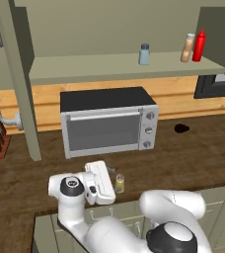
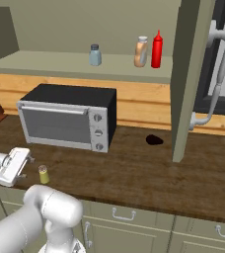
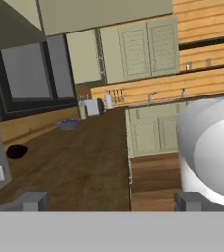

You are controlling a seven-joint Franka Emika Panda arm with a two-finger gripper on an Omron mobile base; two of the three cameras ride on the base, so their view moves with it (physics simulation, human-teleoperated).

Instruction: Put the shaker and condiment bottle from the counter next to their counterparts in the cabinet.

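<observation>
Up on cabinet (image 1: 119, 69) shelf: condiment bottle (image 1: 187, 48) beside red bottle (image 1: 199, 45); tool (image 1: 110, 181) spread, empty.

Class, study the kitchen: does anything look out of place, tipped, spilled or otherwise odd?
Nothing is tipped or broken. The yellow shaker stands alone at the counter's front edge, while the blue-grey shaker, tan bottle and red bottle stand in the cabinet. A small dark blob lies on the counter; unclear what.

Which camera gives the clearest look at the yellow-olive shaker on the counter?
The right base view: the shaker stands in full outline on the counter beside the open gripper. In the left base view the shaker sits close against the white hand, less distinct.
</observation>
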